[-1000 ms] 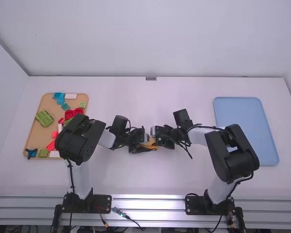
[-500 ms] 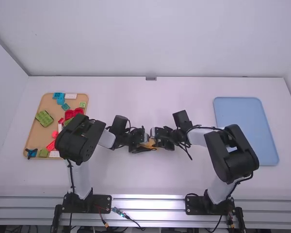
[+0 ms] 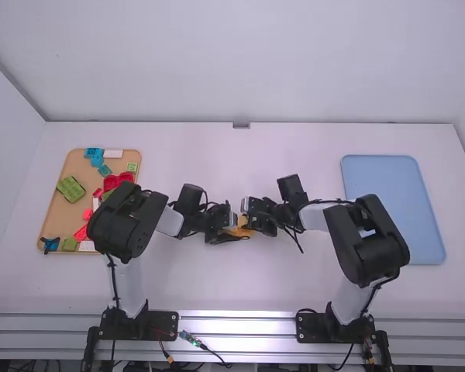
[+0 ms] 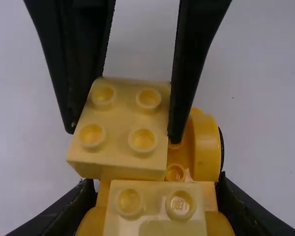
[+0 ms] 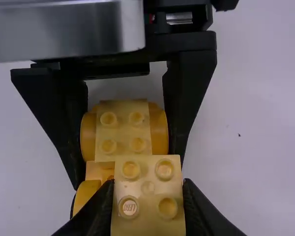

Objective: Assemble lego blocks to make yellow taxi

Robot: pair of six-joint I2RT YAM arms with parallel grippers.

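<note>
My left gripper [image 3: 225, 222] is at mid-table, shut on the yellow wheeled car base [image 3: 239, 228]. Facing it is my right gripper [image 3: 253, 216], holding a yellow two-by-two brick. In the left wrist view, the left gripper [image 4: 156, 199] grips the car base [image 4: 162, 189], and the brick [image 4: 123, 128] sits over the base's middle part, slightly skewed to it. The right wrist view has the right gripper [image 5: 148, 194] around the brick [image 5: 147, 189], beside a studded block [image 5: 123, 129] on the base between the left fingers. Whether the brick's underside touches the base I cannot tell.
A wooden tray [image 3: 54, 209] of loose red, green, blue and white bricks lies at the left, partly under the left arm. On the right is a blue tray [image 3: 395, 201], with the right arm's elbow over its near-left edge.
The right arm's elbow has shifted slightly to the left and its gripper has moved a little. The left arm stays where it was.
</note>
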